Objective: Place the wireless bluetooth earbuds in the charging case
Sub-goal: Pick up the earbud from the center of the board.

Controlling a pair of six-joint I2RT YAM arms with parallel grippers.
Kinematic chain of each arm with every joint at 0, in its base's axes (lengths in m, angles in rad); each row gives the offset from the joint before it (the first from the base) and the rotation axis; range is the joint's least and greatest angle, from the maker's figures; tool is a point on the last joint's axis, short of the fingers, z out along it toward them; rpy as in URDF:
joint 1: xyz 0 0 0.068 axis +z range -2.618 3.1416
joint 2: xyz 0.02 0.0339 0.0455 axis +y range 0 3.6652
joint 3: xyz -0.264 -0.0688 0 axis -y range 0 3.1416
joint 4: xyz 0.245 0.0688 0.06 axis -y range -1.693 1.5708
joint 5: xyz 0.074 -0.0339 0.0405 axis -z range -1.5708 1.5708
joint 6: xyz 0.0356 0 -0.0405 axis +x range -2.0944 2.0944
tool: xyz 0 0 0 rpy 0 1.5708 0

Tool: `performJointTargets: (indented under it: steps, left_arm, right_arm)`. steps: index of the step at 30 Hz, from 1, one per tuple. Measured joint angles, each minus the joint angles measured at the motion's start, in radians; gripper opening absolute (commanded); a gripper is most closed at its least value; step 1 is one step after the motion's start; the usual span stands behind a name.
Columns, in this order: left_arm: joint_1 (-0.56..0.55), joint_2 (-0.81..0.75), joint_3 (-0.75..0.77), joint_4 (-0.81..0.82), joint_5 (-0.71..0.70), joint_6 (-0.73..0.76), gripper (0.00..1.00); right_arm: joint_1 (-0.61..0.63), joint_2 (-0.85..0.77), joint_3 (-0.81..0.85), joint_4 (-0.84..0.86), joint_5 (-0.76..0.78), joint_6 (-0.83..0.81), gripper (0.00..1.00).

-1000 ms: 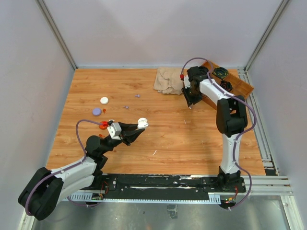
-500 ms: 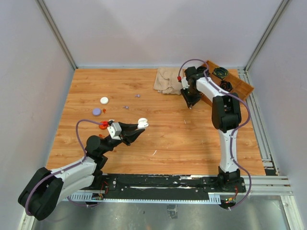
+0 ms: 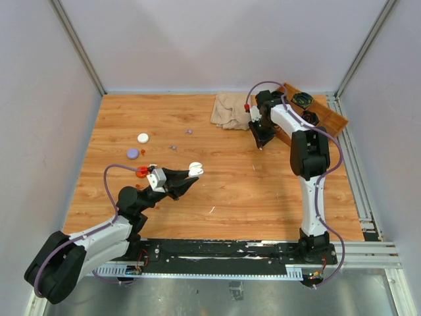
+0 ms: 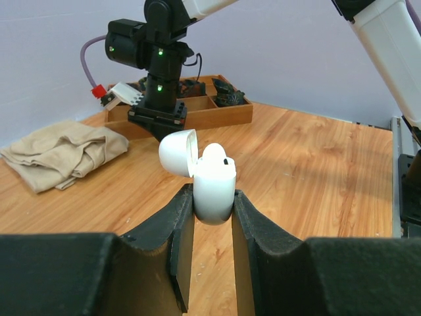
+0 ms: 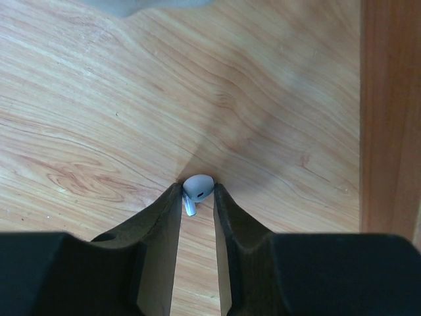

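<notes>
Left arm low, stretched forward; left gripper (image 4: pixel 212 201) clamped on open white charging case (image 4: pixel 214 179), lid up. Right arm extended, wrist down beside wooden tray (image 3: pixel 327 119); right gripper (image 5: pixel 197 195) part open around white earbud (image 5: pixel 198 185) low at tabletop (image 5: pixel 99 99).

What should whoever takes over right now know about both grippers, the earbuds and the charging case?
Left gripper: shut on the white charging case, whose lid is flipped open.
Right gripper: part open around a white earbud at the table surface, beside the wooden tray.
Loose on the table: purple earbuds, near a white round case and a purple round case.
Done: case open, one earbud reached.
Left: grip that earbud, carry it over and seat it. I cannot tell whether the case already holds one.
</notes>
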Motion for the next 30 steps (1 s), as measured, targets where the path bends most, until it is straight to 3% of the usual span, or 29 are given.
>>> performJointTargets:
  steps: [11, 24, 30]
  left_arm:
    - [0.000, -0.002, 0.000, 0.000, 0.000, 0.000, 0.00]
    - [0.000, -0.004, 0.000, 0.000, 0.000, 0.000, 0.00]
    - [0.000, -0.003, 0.000, 0.000, 0.000, 0.000, 0.00]
  right_arm:
    - [-0.005, 0.032, 0.054, -0.031, -0.006, 0.000, 0.30]
    - [-0.005, 0.038, 0.064, -0.038, -0.013, 0.003, 0.15]
    - [0.001, -0.048, -0.082, 0.039, -0.037, 0.023, 0.13]
